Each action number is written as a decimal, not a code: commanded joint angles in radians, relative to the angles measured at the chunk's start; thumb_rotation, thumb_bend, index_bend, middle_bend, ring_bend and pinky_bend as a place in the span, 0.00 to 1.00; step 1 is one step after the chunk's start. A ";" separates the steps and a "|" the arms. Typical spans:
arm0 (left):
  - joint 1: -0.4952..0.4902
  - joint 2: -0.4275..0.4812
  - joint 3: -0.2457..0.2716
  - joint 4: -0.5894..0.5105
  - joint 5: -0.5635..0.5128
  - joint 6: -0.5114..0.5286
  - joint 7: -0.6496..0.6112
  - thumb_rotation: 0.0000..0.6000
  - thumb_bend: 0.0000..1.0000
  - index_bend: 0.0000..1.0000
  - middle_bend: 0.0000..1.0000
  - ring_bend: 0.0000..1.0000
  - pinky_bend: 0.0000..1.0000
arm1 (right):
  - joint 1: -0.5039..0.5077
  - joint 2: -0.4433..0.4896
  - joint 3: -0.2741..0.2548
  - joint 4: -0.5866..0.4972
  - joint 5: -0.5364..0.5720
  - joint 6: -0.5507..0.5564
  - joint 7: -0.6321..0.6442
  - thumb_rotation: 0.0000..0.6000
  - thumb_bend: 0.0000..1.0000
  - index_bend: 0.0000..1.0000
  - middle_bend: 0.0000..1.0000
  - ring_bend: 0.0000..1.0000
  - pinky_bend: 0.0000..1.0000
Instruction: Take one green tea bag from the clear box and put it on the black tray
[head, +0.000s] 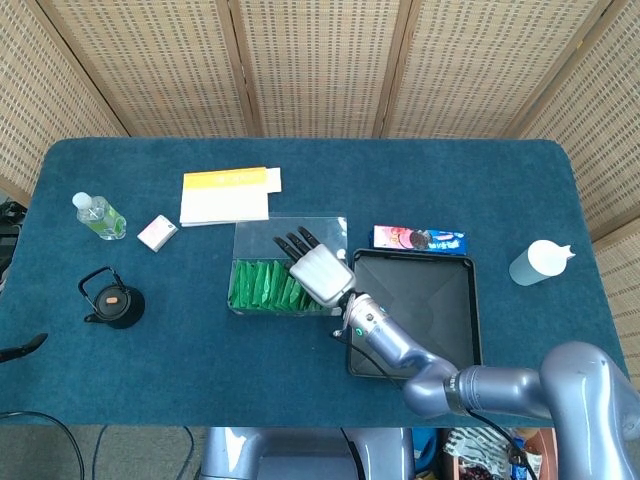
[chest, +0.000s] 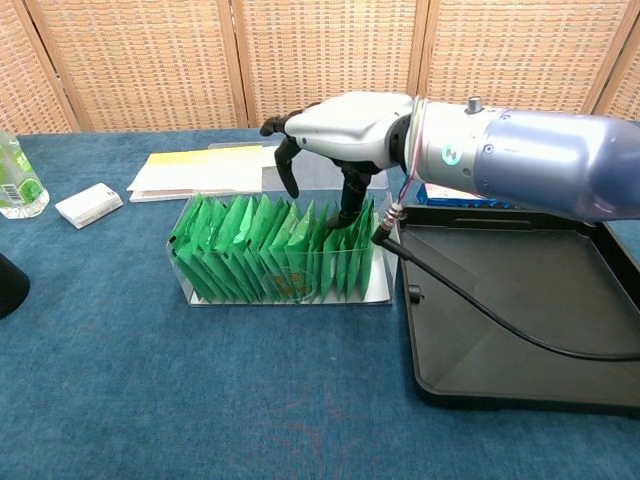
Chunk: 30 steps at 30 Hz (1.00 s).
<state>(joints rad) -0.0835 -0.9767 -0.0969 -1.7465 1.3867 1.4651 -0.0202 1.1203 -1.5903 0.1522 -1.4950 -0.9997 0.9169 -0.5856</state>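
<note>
Apart from a fingertip of the left hand at the left edge, one hand shows in the head view, the right hand (head: 318, 272). It hangs palm down over the right end of the clear box (head: 288, 262), fingers (head: 297, 242) spread and pointing away from the robot. The green tea bags (head: 262, 285) stand in a row in the box, left of the hand and partly under it. Just right of the box lies the black tray (head: 458, 318). Farther left of the box stand a black kettle (head: 112, 299) and a small bottle (head: 99, 215).

From the chest view, the right hand (chest: 340, 125) is open and holds nothing. Its thumb (chest: 353, 196) reaches down to the tops of the green tea bags (chest: 270, 250) at the right end of the clear box (chest: 285, 291); whether it touches them, I cannot tell. The black tray (chest: 520, 385) beside the box has nothing on it.
</note>
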 joint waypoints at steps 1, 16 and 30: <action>0.001 0.000 0.000 -0.001 0.002 0.003 0.002 1.00 0.00 0.00 0.00 0.00 0.00 | -0.003 0.001 -0.002 0.001 0.001 -0.004 -0.007 1.00 0.37 0.46 0.09 0.00 0.00; 0.000 0.002 0.002 -0.002 0.003 0.002 -0.001 1.00 0.00 0.00 0.00 0.00 0.00 | 0.003 -0.033 0.010 0.035 0.045 -0.027 -0.048 1.00 0.36 0.47 0.09 0.00 0.00; -0.002 0.002 0.000 -0.001 -0.004 -0.002 -0.002 1.00 0.00 0.00 0.00 0.00 0.00 | 0.006 -0.068 0.018 0.087 0.068 -0.037 -0.065 1.00 0.46 0.48 0.09 0.00 0.00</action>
<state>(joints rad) -0.0856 -0.9751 -0.0965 -1.7476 1.3834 1.4633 -0.0218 1.1263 -1.6567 0.1702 -1.4089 -0.9331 0.8811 -0.6484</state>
